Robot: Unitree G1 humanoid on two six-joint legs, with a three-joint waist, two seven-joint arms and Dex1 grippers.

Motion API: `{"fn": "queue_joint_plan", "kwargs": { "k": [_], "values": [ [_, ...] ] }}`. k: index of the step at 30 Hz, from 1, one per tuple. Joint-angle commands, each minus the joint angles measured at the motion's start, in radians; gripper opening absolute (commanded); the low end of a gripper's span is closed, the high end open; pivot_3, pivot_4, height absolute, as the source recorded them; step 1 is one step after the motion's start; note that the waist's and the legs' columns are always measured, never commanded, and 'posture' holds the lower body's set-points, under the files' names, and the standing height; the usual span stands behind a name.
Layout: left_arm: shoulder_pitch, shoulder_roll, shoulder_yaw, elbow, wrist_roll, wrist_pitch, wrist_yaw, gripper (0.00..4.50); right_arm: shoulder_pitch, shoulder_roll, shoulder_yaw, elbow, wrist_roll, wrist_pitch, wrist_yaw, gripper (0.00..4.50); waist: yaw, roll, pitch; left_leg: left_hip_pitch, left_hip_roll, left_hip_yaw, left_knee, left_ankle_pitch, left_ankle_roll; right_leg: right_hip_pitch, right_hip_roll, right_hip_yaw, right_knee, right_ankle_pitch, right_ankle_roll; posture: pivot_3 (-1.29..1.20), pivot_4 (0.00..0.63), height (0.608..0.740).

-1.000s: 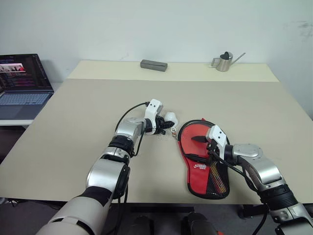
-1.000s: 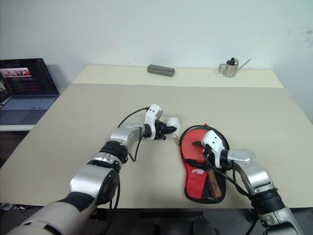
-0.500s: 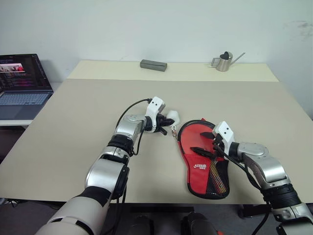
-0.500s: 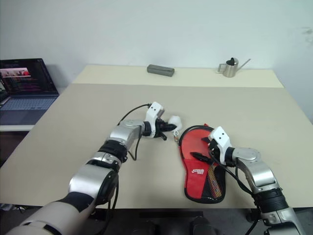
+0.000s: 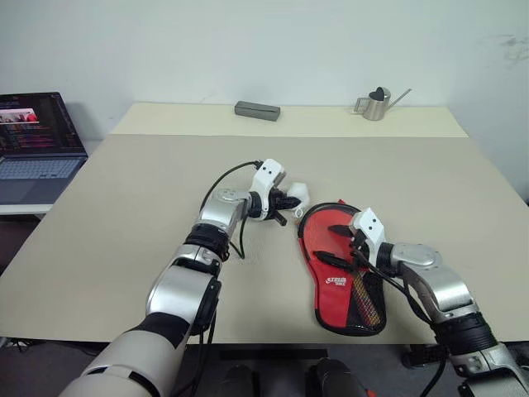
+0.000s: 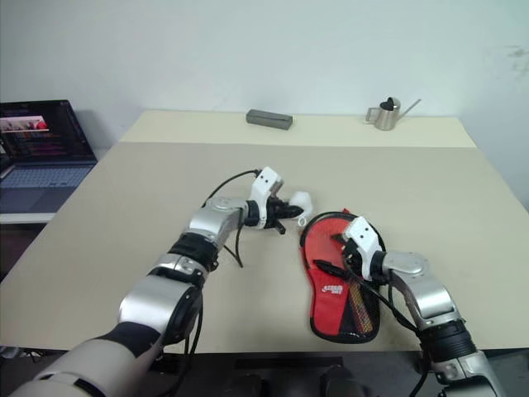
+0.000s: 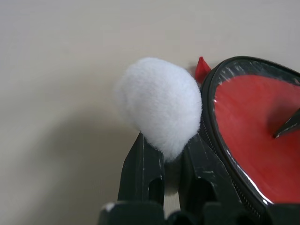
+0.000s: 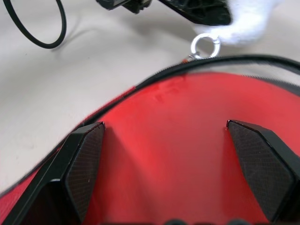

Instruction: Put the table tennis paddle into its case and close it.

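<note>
The case (image 5: 332,289) lies flat on the table, red side up, its black mesh pocket (image 5: 369,303) toward the table's front edge. A light striped shape shows through the mesh; the table tennis paddle's blade is hidden. My left gripper (image 5: 285,201) is shut on the white pom-pom (image 7: 159,101), held just off the case's rounded top edge beside the zipper ring (image 8: 205,45). The right gripper (image 8: 164,133) is open, its fingers (image 8: 84,154) spread wide over the red round part of the case.
An open laptop (image 5: 37,145) stands off the table's left side. A grey box (image 5: 257,109) and a small metal watering can (image 5: 376,103) sit at the far edge. A black cable (image 5: 223,186) loops off my left wrist.
The left gripper has lifted the pom-pom slightly and brought it nearer the case's top edge. The right gripper has slid a little further over the round part of the case.
</note>
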Motion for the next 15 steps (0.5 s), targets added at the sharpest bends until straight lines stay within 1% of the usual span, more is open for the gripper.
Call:
{"fn": "queue_joint_plan", "kwargs": {
  "k": [1,9,15],
  "values": [
    [-0.026,0.004,0.010,-0.045,-0.006,-0.015,-0.001,0.10,0.019,-0.001,0.045,0.080,-0.044,-0.002,0.008,4.50,0.000,0.000,0.000,0.000,0.000,0.000,0.000,0.000,0.000,0.000,0.000,0.000,0.000,0.000,0.000,0.00,0.150,0.740],
    [-0.066,0.002,-0.009,-0.006,0.019,-0.048,-0.005,0.10,0.018,-0.032,0.042,0.138,-0.055,-0.022,0.034,4.50,0.002,-0.001,-0.001,0.003,0.000,0.000,0.000,0.000,0.000,0.004,0.000,0.000,0.000,0.000,0.000,0.00,0.150,0.740],
    [-0.143,-0.003,-0.048,0.106,0.082,-0.132,0.008,0.10,0.028,-0.038,0.049,0.142,-0.051,-0.002,0.051,4.50,0.003,-0.002,-0.002,0.004,-0.001,0.000,0.000,0.000,0.000,0.004,0.000,0.000,0.000,0.000,0.001,0.00,0.150,0.740]
  ]
}}
